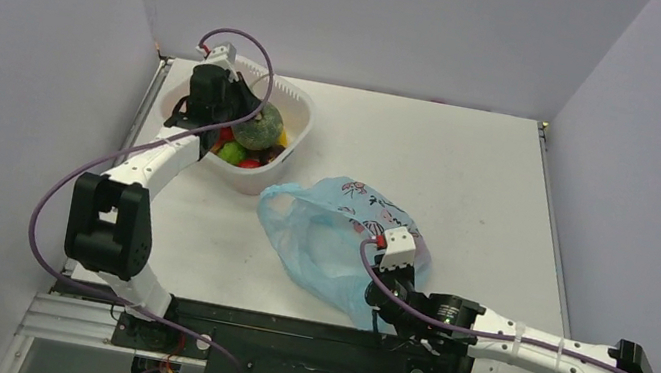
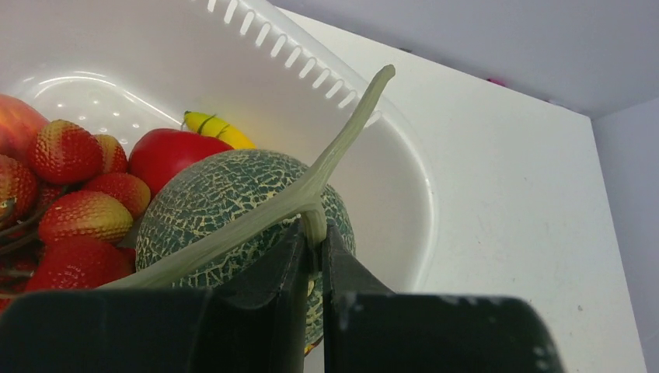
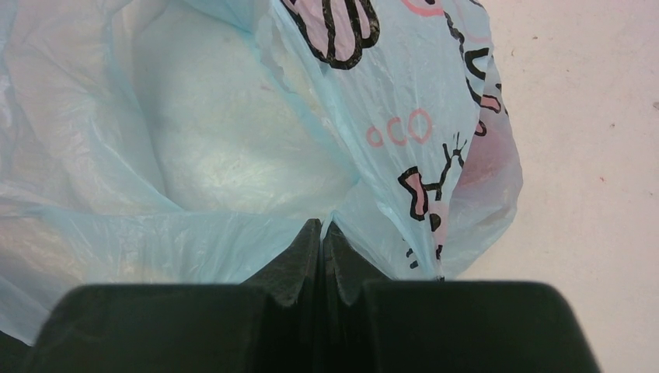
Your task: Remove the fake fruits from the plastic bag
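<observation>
My left gripper (image 2: 313,241) is shut on the pale green stem (image 2: 342,140) of the dark green netted gourd (image 2: 225,194), which hangs over the fruits in the white tub (image 2: 404,155). Beside the gourd (image 1: 258,126) in the tub lie a red apple (image 2: 175,151), a yellow banana piece (image 2: 217,128) and a bunch of red-orange berries (image 2: 66,151). The light-blue plastic bag (image 1: 339,234) lies crumpled at the table's middle front. My right gripper (image 3: 322,229) is shut on a fold of the plastic bag's (image 3: 233,140) film. The bag's inside looks hollow, and a pinkish blur shows through its right side.
The white tub (image 1: 303,116) stands at the back left of the white table (image 1: 491,173), close to the left wall. A lime-green piece (image 1: 231,152) also lies in it. Grey walls close in the left, back and right sides.
</observation>
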Controlling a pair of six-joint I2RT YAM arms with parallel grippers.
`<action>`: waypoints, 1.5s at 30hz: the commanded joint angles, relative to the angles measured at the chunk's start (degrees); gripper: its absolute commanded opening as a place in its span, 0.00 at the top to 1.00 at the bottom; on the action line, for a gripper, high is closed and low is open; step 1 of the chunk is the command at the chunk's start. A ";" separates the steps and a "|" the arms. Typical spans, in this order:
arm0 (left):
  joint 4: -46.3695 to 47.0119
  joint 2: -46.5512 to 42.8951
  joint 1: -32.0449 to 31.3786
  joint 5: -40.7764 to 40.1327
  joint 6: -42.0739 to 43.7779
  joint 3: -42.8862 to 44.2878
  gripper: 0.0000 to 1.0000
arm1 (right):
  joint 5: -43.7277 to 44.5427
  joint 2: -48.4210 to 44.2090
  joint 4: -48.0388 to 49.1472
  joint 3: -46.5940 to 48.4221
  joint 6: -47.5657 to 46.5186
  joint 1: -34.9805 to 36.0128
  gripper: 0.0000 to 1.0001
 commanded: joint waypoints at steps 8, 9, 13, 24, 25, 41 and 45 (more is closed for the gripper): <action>-8.38 5.99 1.23 4.22 -0.27 6.87 0.83 | 0.32 -4.26 0.83 0.93 -0.48 0.66 1.00; -8.35 5.96 1.27 4.71 -0.15 6.87 0.78 | 0.25 -4.50 0.92 0.87 -0.55 0.66 1.00; -8.40 5.23 1.26 6.67 0.66 6.75 0.50 | -0.12 -4.84 0.89 0.77 -0.57 0.77 1.00; -6.66 -4.19 1.04 8.77 4.81 3.43 0.23 | 0.04 -3.30 1.27 1.08 -0.88 1.33 1.00; -5.55 -5.10 0.96 8.54 5.20 2.95 0.22 | 0.12 -3.18 1.18 1.22 -0.82 1.45 1.00; -0.60 -22.34 -0.74 18.64 -1.54 -2.51 0.17 | 3.62 -2.62 -2.11 7.73 -6.01 1.69 1.00; -1.75 -32.63 -0.90 23.77 -10.48 -8.46 0.17 | 0.29 0.25 3.35 10.77 -13.10 1.42 1.00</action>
